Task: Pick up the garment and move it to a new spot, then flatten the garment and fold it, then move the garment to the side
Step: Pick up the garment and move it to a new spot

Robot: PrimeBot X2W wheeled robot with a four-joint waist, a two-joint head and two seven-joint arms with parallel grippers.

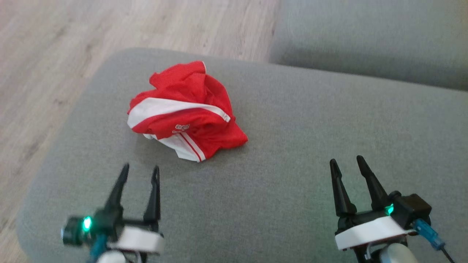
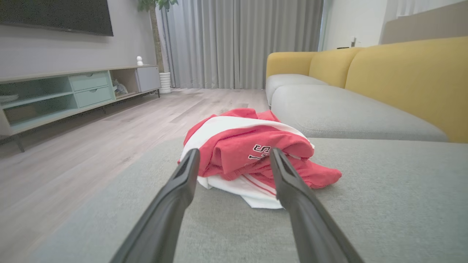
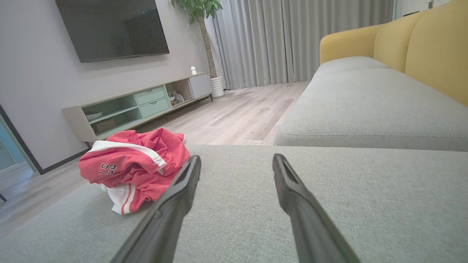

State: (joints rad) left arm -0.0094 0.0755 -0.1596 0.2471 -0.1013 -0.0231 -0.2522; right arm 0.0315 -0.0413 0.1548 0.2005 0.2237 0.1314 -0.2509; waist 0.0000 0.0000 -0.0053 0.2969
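A crumpled red garment with white stripes lies in a heap on the grey sofa cushion, toward its far left part. My left gripper hovers open just short of the heap, and in the left wrist view the garment sits straight ahead between the two dark fingers. My right gripper stands open over bare cushion, well to the right of the heap. In the right wrist view the garment lies off to the left of the open gripper.
The cushion's rounded left edge drops to a pale wood floor. A second grey seat cushion lies beyond at the far right, with yellow backrests behind it. A low TV cabinet stands against the left wall.
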